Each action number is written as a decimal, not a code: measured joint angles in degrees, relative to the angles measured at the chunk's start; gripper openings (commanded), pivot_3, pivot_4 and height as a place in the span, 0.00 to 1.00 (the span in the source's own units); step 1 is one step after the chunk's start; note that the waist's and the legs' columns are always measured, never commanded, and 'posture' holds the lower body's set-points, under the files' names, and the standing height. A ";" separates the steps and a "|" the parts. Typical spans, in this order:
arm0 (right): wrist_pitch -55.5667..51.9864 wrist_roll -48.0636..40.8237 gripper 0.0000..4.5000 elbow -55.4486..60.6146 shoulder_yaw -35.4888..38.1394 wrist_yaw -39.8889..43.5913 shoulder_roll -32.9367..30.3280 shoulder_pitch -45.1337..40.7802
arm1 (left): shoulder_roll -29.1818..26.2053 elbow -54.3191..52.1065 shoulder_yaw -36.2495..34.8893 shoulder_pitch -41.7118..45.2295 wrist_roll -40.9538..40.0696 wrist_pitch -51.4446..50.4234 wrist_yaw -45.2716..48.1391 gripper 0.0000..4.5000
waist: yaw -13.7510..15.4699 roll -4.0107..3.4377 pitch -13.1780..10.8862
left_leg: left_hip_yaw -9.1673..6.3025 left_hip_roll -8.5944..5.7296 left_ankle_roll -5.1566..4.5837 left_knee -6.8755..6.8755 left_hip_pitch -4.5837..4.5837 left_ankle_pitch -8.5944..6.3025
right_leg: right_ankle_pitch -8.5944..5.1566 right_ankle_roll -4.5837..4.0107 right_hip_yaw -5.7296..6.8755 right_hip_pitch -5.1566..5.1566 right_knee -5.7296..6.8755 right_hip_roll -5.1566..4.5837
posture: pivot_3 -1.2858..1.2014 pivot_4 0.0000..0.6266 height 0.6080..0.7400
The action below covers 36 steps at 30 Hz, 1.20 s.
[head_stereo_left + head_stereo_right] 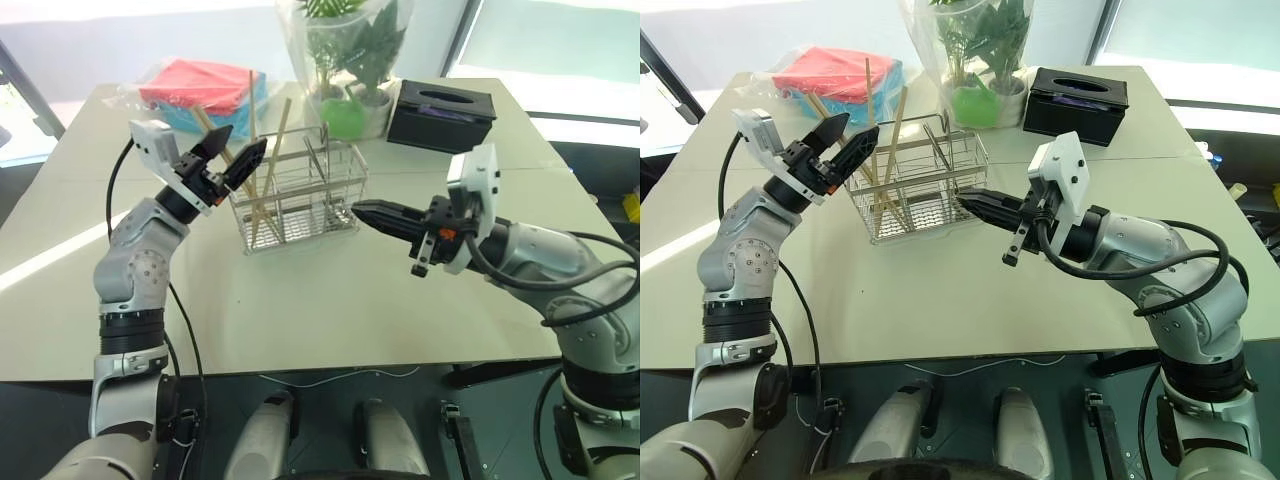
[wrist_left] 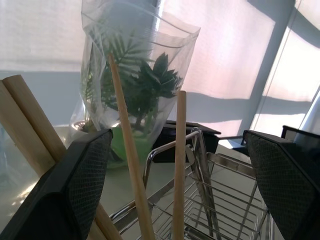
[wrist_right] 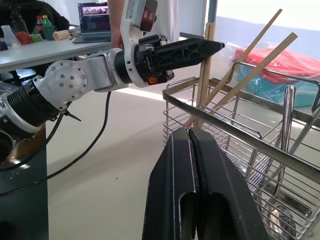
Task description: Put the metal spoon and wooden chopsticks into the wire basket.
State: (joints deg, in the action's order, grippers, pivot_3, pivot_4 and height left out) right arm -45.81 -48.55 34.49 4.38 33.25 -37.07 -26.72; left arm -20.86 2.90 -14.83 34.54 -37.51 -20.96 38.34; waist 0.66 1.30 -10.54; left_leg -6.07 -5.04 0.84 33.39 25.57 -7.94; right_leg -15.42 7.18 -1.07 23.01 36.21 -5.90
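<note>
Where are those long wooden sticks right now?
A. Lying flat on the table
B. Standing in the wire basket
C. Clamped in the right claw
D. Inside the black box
B: the wooden chopsticks stand leaning inside the wire basket, their tips rising above its rim beside the open left gripper.

Shiny metal wire basket (image 1: 300, 195), matt wood chopsticks (image 2: 131, 160).

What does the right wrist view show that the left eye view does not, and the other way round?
Right wrist view alone: a laptop on a far desk. Left eye view alone: the black tissue box, the potted plant and the right gripper seen from outside, shut beside the basket. Both: the basket, the wooden chopsticks and the metal spoon leaning in it, the red-and-blue packet and the left gripper.
</note>
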 measured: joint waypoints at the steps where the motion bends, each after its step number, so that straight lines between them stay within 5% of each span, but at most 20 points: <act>1: 0.00 0.06 0.00 -0.03 0.00 0.11 0.00 0.00 | -0.03 -0.40 -0.11 0.10 -0.48 -0.04 -0.11 0.98 | 0.01 0.00 0.00 | 0.00 0.00 0.00 0.00 0.00 0.00 | 0.00 0.00 0.00 0.00 0.00 0.00 | 0.52 0.24 1.00; 13: 0.02 0.84 0.00 -0.94 -0.02 1.48 0.00 -0.03 | -4.12 -7.98 -4.23 8.24 -9.45 -5.85 -4.11 0.98 | -0.10 0.00 0.00 | -0.01 0.00 0.00 -0.02 0.00 0.00 | 0.02 0.04 0.01 0.02 0.00 0.02 | 0.52 0.24 1.00; 20: 1.31 2.38 0.00 -1.80 -0.10 2.67 0.06 0.00 | -10.60 -11.72 -7.23 7.29 -7.72 -7.10 -10.94 0.98 | -0.18 0.00 0.00 | 0.01 0.01 0.00 -0.06 -0.02 0.00 | 0.03 0.07 -0.01 0.02 0.00 0.03 | 0.52 0.24 1.00; 23: 4.48 5.94 0.00 -4.77 -0.07 2.39 0.39 0.44 | -13.11 -14.24 -9.16 2.13 -4.88 -7.21 -14.41 0.78 | -0.21 0.00 0.00 | 0.03 0.01 0.01 -0.11 -0.07 0.00 | -0.02 -0.02 -0.04 0.01 -0.01 0.02 | 0.52 0.24 1.00; 30: 14.44 18.02 0.00 -12.41 -0.02 -2.20 2.88 2.02 | -14.53 -18.31 -11.37 -10.34 2.22 -6.74 -20.41 0.01 | 0.07 -0.01 0.00 | 0.06 -0.01 0.03 -0.15 -0.11 -0.01 | -0.03 -0.04 -0.07 -0.01 -0.04 0.00 | 0.52 0.24 1.00; 36: 21.30 25.45 0.00 -18.97 0.44 -7.35 7.76 7.54 | -6.46 -18.81 -11.67 -22.86 9.06 -3.79 -27.63 0.01 | 0.02 -0.03 0.01 | 0.08 0.00 0.04 -0.19 -0.12 -0.01 | -0.02 -0.04 -0.12 0.02 -0.01 0.01 | 0.52 0.24 1.00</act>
State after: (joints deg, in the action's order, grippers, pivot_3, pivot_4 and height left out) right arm -24.50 -23.10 15.52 4.82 25.91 -29.31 -19.18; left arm -27.31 -15.91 -26.50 11.67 -28.45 -24.76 10.71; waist 0.68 1.28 -10.53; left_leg -5.99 -5.04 0.88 33.20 25.45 -7.95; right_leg -15.43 7.14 -1.18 23.03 36.20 -5.89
